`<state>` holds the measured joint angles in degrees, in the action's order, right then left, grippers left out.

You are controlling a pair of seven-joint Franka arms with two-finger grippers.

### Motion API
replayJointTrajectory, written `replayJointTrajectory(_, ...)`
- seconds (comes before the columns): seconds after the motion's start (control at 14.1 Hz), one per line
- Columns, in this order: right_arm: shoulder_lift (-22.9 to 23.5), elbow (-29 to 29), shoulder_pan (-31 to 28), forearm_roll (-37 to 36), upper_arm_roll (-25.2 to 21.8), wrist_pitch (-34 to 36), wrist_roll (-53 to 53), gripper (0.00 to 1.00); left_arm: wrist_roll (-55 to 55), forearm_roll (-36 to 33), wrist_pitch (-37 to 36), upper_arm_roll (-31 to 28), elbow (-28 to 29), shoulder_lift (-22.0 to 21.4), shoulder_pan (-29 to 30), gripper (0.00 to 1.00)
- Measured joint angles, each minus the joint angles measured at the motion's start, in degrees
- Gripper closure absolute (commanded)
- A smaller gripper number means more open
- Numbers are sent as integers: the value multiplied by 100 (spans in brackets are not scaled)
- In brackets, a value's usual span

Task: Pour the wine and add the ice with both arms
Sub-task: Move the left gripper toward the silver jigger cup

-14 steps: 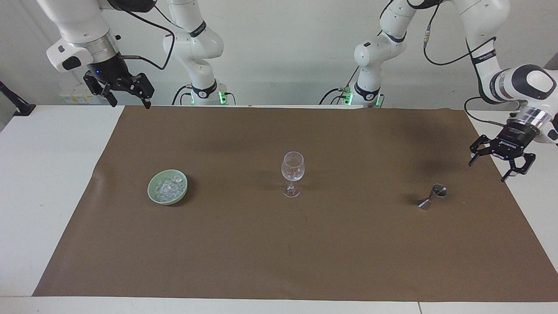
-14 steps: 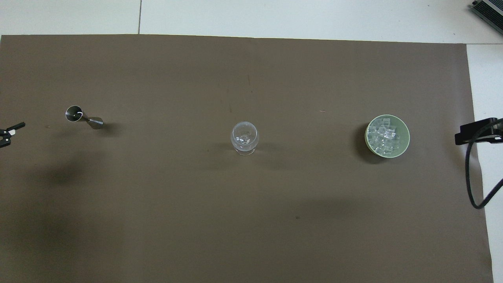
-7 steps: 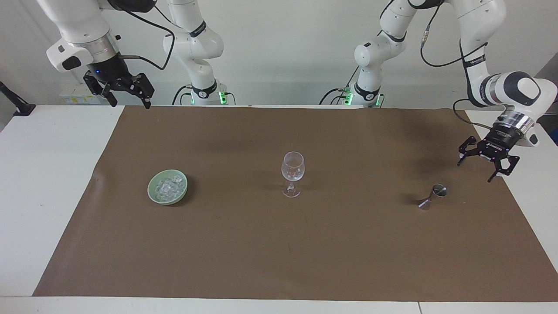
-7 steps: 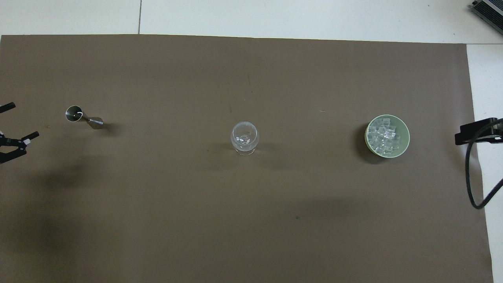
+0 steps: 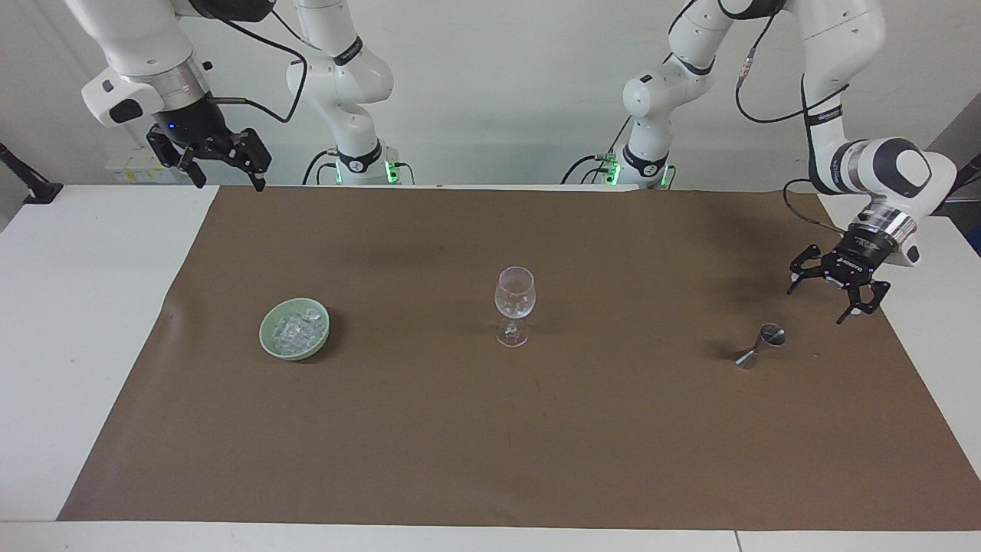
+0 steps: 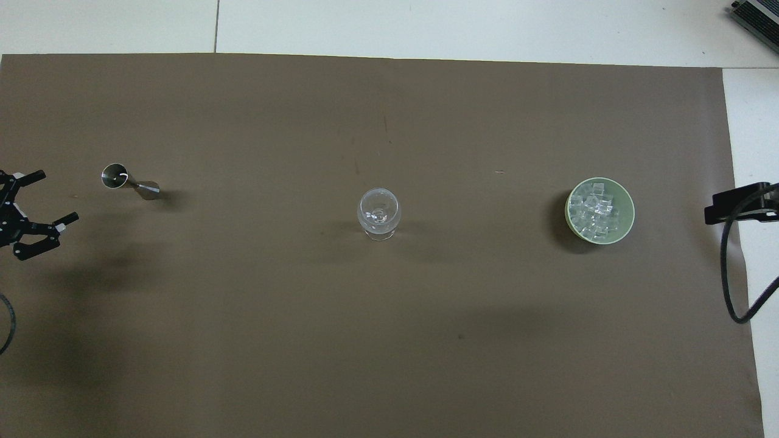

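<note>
At inspection, the right tool [image 5: 228,170] hung in the air at the right arm's end of the brown mat [image 5: 490,429]. Its fingers stood spread, with nothing between them. The right arm appeared to be waiting.

A green bowl [image 5: 294,329] sat on the mat toward the right arm's end. The ice [image 5: 295,330] lay heaped inside it, clear cubes filling most of the bowl. In the overhead view the bowl [image 6: 627,213] and the ice [image 6: 595,213] showed the same arrangement.

The glass [image 5: 514,304] stood upright at the middle of the mat, well apart from the bowl. It looked empty; the overhead view [image 6: 378,213] showed only its foot through the bowl of the glass.

A steel jigger [image 5: 760,346] stood upright on the mat toward the left arm's end, its open mouth turned up. It also showed in the overhead view [image 6: 129,182].

The left tool [image 5: 828,299] hung low over the mat near its edge at the left arm's end, close to the jigger but apart from it. Its fingers were spread wide and empty. The overhead view showed the tool [image 6: 45,201] entering at the frame's edge, beside the jigger.
</note>
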<state>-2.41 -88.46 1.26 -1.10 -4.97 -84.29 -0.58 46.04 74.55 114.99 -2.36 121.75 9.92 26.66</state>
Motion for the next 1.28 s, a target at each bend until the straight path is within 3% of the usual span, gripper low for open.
replayJointTrajectory(0.5,0,0,0,0,0,0,0,0,0,50,-32,4,82,242,1,0)
replayJointTrajectory(1.28,0,0,0,0,0,0,0,0,-256,690,-37,105,84,606,-94,0)
